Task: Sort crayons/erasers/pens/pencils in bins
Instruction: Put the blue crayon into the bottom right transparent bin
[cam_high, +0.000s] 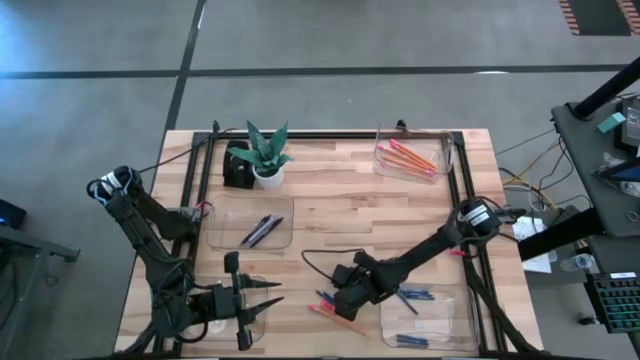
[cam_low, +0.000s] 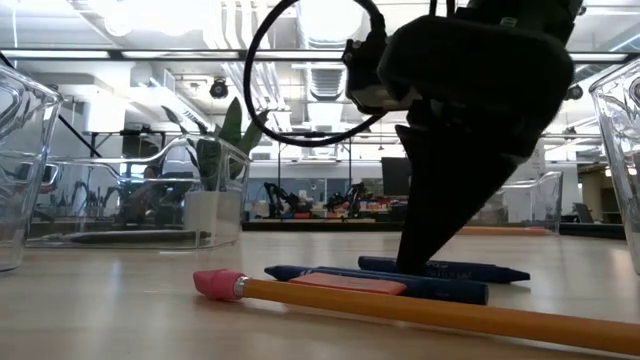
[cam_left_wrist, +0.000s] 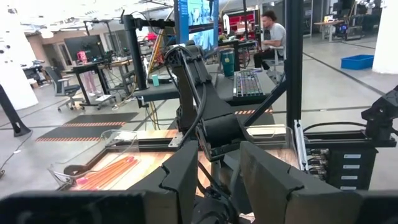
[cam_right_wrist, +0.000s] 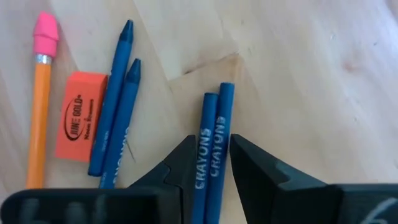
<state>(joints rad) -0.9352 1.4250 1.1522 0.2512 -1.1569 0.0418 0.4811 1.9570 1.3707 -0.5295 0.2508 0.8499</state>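
Observation:
My right gripper (cam_right_wrist: 211, 146) points down at the table's near middle (cam_high: 340, 298), open around two blue crayons (cam_right_wrist: 214, 134) that lie side by side on the wood. Beside them lie two more blue crayons (cam_right_wrist: 115, 112), an orange eraser (cam_right_wrist: 79, 116) and an orange pencil with a pink tip (cam_right_wrist: 38, 112), all flat on the table. In the low view the eraser (cam_low: 350, 284) rests against the crayons behind the pencil (cam_low: 420, 308). My left gripper (cam_high: 268, 296) hangs level and open over the near-left bin (cam_high: 215, 322), holding nothing. My right gripper has the pair of crayons between its two fingers, one finger (cam_right_wrist: 180, 165) at each outer side (cam_right_wrist: 202, 155). The fingers come slanting down from above and stand across the pair, near one end. Both crayons lie flat on the table (cam_low: 450, 270).
A far-right bin (cam_high: 445, 150) holds orange and red pencils. A mid-left bin (cam_high: 285, 205) holds dark pens. A near-right bin (cam_high: 465, 315) holds blue crayons. A white pot with a green plant (cam_high: 258, 158) stands at the far left. A black cable (cam_high: 315, 258) loops over the table's middle.

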